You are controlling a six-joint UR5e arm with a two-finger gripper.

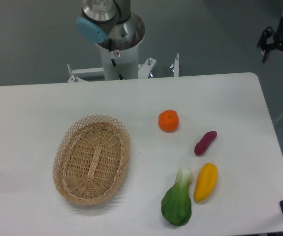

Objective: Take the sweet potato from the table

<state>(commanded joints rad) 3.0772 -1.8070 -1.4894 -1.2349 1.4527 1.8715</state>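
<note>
The sweet potato (205, 142) is a small magenta-purple tuber lying on the white table (43, 108), right of the middle and slanted up to the right. My gripper (280, 53) is black with a blue light and hangs at the top right, beyond the table's far right corner and far from the sweet potato. Its two fingers stand wide apart with nothing between them. Its upper part is cut off by the frame edge.
A round orange fruit (168, 120) lies up and left of the sweet potato. A yellow oblong vegetable (205, 182) and a green bok choy (177, 202) lie just in front of it. A wicker basket (92, 159) stands at the left. The arm's base (116, 44) is behind the table.
</note>
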